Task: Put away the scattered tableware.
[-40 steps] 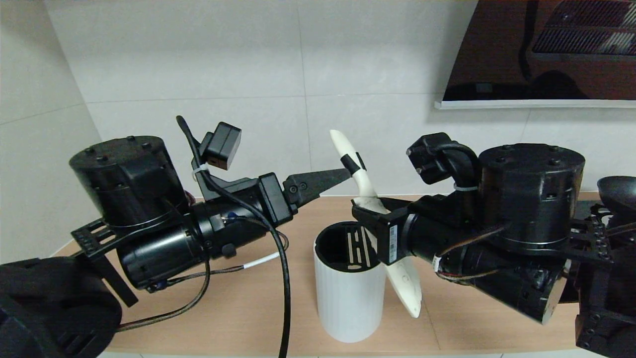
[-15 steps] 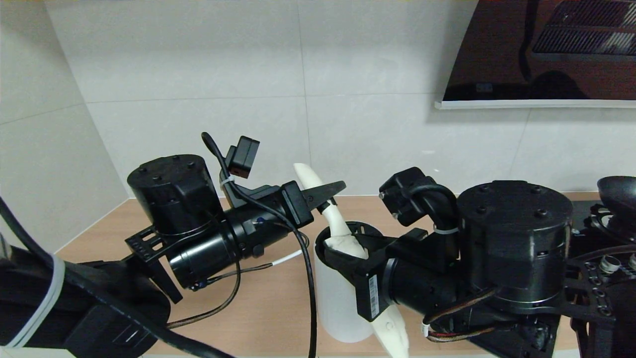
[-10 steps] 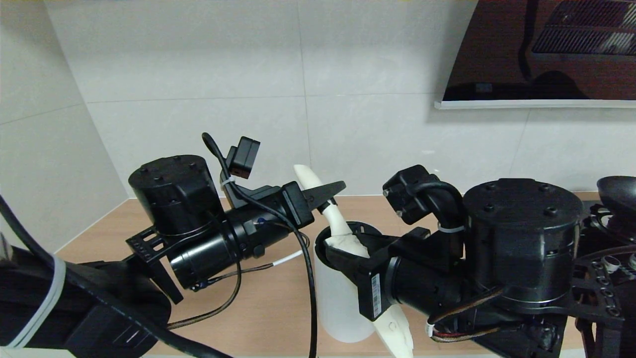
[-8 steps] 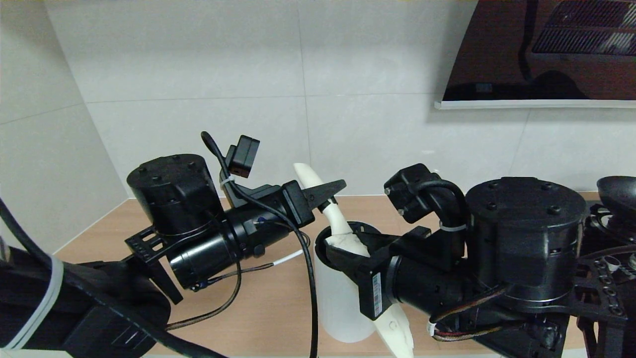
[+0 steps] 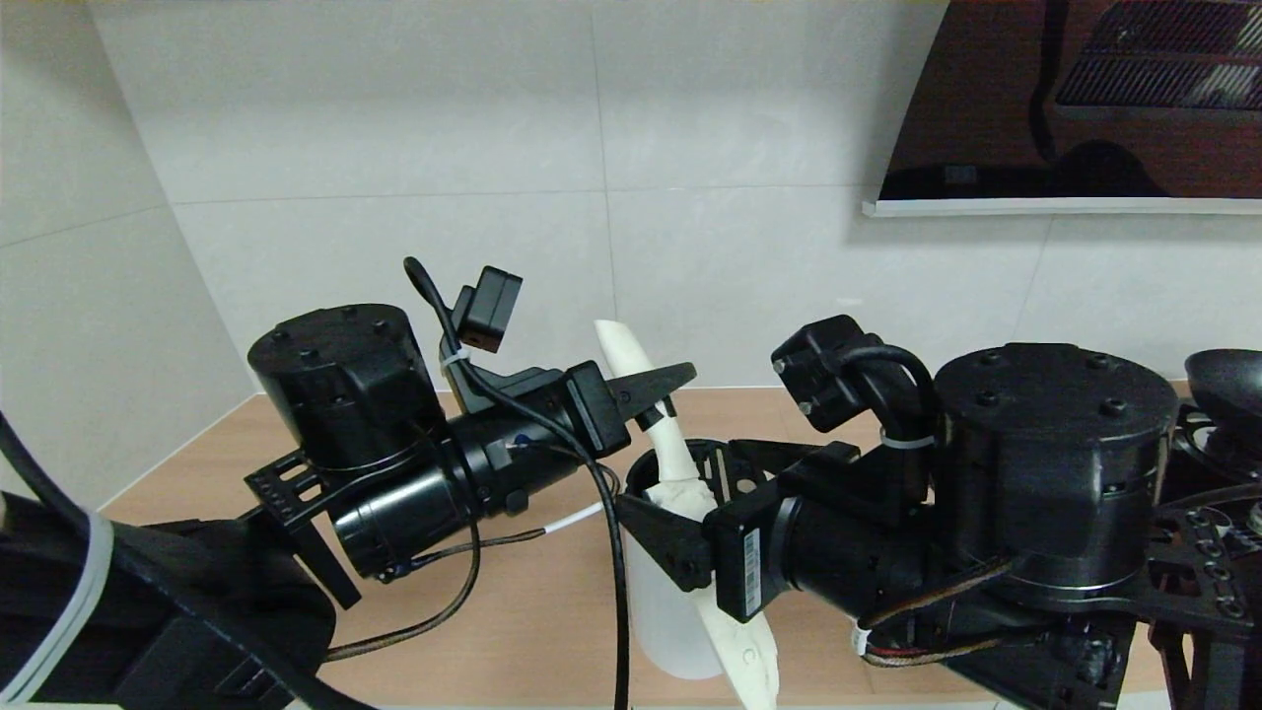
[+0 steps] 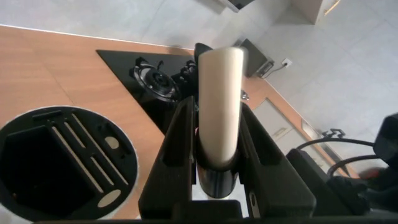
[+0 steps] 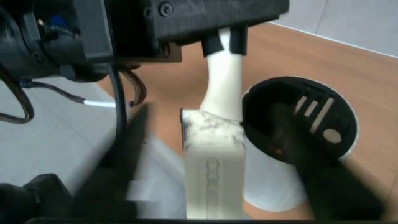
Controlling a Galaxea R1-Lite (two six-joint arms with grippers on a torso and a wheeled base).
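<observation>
**Left claw clamps the knife, right claw spread wide**

Here is the left gripper (image 5: 666, 394), and it is clenched hard on the white knife (image 5: 631, 360). Both fingers (image 6: 179, 146) pinch the cream handle just above its dark band. The butt of the handle pokes up past the claw, and the blade runs down and away from it, tilted towards the right arm.

Below the left claw stands the white cylindrical holder (image 5: 656, 611), upright on the wooden counter (image 5: 513, 611). Its black slotted insert faces up. The blade is not in any slot. It passes the rim on the outside, on the side nearer the robot, and hangs down in front of the white wall.

Over to the right gripper (image 5: 680, 473), and it is released, gripping nothing. Its two fingers stand well apart. One reaches out below the left claw, in front of the holder's wall, and the other sits over the holder's rim. From the right wrist, the blade hangs between those spread fingers, and I cannot tell whether either one touches it. The holder's mouth lies just beside the blade.

Beyond the left claw's fingertips, a black gas hob (image 6: 161, 78) sits in the counter, well apart from the holder.
</observation>
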